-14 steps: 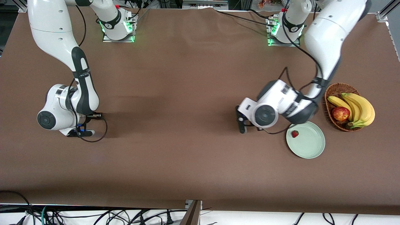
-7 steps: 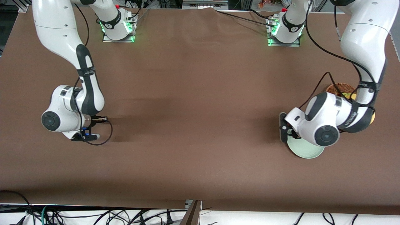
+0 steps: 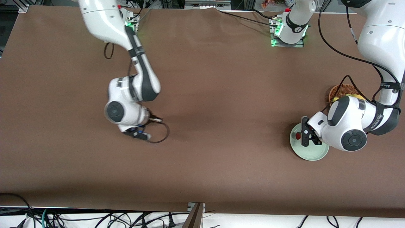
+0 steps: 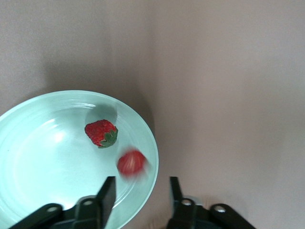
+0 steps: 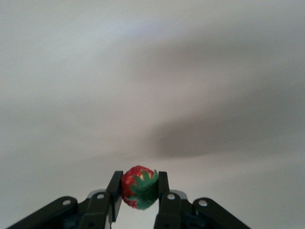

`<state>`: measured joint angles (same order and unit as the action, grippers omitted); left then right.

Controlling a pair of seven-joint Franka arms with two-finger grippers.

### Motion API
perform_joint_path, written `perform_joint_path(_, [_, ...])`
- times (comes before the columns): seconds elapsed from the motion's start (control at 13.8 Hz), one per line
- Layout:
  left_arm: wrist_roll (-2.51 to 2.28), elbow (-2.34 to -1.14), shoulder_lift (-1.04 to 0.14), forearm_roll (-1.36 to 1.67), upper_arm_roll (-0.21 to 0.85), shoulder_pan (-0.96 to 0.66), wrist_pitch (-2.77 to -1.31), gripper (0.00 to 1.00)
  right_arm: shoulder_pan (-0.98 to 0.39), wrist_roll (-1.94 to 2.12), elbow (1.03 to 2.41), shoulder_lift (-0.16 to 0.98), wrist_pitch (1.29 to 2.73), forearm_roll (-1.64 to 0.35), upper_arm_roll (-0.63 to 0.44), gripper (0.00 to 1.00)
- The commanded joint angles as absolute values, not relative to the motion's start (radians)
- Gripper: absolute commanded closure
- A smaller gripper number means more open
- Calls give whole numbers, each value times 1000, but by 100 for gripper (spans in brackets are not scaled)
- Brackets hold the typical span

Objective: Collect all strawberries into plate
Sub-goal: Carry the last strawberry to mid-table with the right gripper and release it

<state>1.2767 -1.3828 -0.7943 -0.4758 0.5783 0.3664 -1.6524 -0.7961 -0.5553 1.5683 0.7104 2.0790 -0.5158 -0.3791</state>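
Two strawberries (image 4: 101,133) we count at the plate (image 3: 295,152) (one blurred, dropping from the left end effector (image 4: 140,195), jaws parted above its rim), the third strawberry (image 5: 139,187) clamped in the right end effector (image 3: 141,132) over mid-surface, undelivered.

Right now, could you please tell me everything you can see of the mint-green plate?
The plate is round, shallow and pale mint-green, with a smooth glossy surface and a low raised rim. It lies flat on the brown table near the left arm's end, nearer the front camera than the wicker basket. One strawberry rests in it; a second strawberry shows blurred near its rim. The left pincer is over that rim, open.
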Motion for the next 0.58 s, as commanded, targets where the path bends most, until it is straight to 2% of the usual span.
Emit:
perform_joint_path(0.0, [1295, -1374, -792, -500, 595, 359, -1652, 0, -889, -792, 1444, 797, 2164, -561, -367, 75])
perform_joint_path(0.29, [1211, -1371, -787, -483, 646, 357, -1594, 0, -916, -1003, 1384, 859, 2405, -561, -214, 75])
perform_joint_path(0.51, [1135, -1379, -788, -482, 676, 357, -1554, 0, -955, -1032, 1378, 890, 2517, -558, -172, 74])
